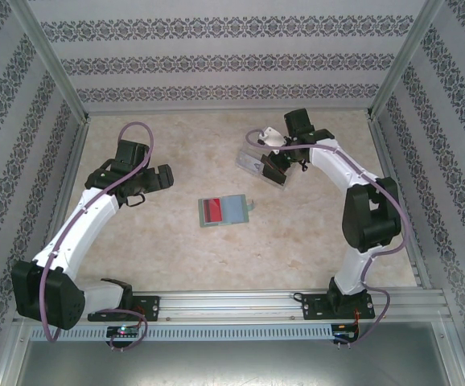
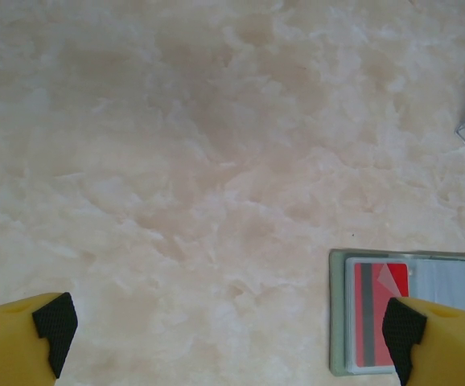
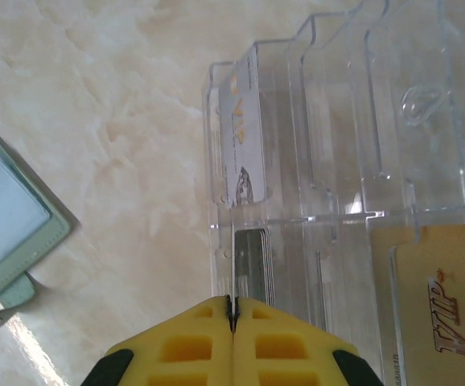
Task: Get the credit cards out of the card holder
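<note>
Card holder (image 1: 234, 211) open on tabletop (image 1: 313, 233), long axis left-right, red card (image 1: 213, 211) end toward left jaws, spread wide; right jaws pinched shut over clear tray (image 1: 248, 163).

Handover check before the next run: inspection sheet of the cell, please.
Surface: marbled beige table.
Job's things: card holder open flat mid-table, red card in one half; pale card slotted in the tray, gold card by it.
Clutter: clear tray.
Grippers: left claw open, beside the holder; right claw shut over the tray, grip on a card unclear.
Cables: purple cable along left arm.
Surroundings: patterned walls, aluminium frame.
</note>
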